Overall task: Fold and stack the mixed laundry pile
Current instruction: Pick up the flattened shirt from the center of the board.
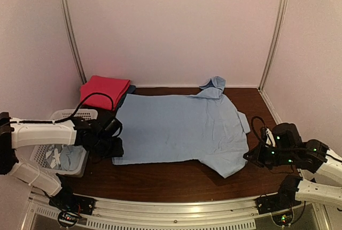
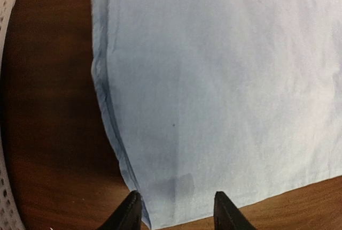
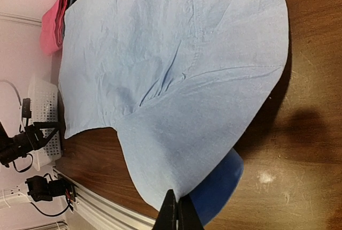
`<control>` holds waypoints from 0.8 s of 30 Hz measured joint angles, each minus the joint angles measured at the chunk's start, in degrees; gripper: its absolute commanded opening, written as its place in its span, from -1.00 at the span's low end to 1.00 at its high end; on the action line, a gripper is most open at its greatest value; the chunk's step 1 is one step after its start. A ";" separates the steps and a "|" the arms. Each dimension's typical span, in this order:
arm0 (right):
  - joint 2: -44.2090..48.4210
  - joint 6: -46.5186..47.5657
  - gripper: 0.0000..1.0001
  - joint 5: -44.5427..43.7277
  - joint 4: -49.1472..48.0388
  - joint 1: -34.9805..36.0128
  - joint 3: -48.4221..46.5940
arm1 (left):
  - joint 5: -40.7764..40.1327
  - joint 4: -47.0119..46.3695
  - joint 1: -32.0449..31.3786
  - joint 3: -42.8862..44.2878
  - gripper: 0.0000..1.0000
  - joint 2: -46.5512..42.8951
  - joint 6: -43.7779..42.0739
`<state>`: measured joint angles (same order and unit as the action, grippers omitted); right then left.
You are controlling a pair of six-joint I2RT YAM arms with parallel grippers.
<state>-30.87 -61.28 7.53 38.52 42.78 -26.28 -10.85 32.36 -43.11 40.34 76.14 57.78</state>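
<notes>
A large plain light blue shirt [image 1: 176,128] lies spread flat across the middle of the table, collar at the right edge. My left gripper [image 1: 114,147] sits at the shirt's near left hem corner. In the left wrist view the shirt [image 2: 214,80] fills most of the frame, and that gripper [image 2: 177,215] is open with the corner lying between its black fingers [image 2: 130,214]. My right gripper [image 1: 252,156] is at the near right sleeve. Seen from the right wrist, it [image 3: 179,213] is shut on the sleeve's edge [image 3: 181,150], which is lifted slightly. More light blue garments [image 1: 64,158] lie in the basket.
A white perforated basket [image 1: 40,160] stands at the near left, close beside my left arm. A folded magenta cloth [image 1: 104,90] lies at the back left against the wall. Bare brown tabletop [image 1: 176,179] runs along the front, ending at a metal rail.
</notes>
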 measured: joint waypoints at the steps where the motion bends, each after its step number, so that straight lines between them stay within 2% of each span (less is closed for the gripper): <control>1: 0.15 0.00 -1.00 -0.52 0.85 0.00 -0.79 | 0.24 0.20 -0.02 0.85 0.06 -0.26 -3.61; 8: 0.04 -0.04 -1.00 -5.18 3.41 0.00 -5.51 | 1.60 3.48 -1.70 3.65 0.08 -0.35 -24.37; 11: -0.70 -0.02 -1.00 -6.95 4.11 0.00 -5.84 | 1.11 4.52 -9.03 3.87 0.00 0.13 -30.77; 13: -1.44 0.02 -1.00 -8.09 5.05 0.00 -6.64 | 1.49 5.25 -15.28 4.72 0.01 0.94 -34.32; 15: -1.95 0.04 -1.00 -9.14 5.88 0.00 -7.80 | 1.77 5.49 -18.34 5.44 0.03 1.38 -36.81; 19: -1.51 0.04 -1.00 -11.78 7.93 0.00 -10.21 | 1.81 6.34 -18.60 7.67 0.08 1.51 -42.32; 24: 0.48 -0.04 -1.00 -15.34 11.15 0.00 -11.74 | -0.02 8.57 -19.34 15.78 0.06 4.76 -54.01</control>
<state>-30.39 -61.32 -7.81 49.67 42.78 -38.02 -10.87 40.93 -62.46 56.12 80.90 3.77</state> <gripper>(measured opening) 0.007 0.542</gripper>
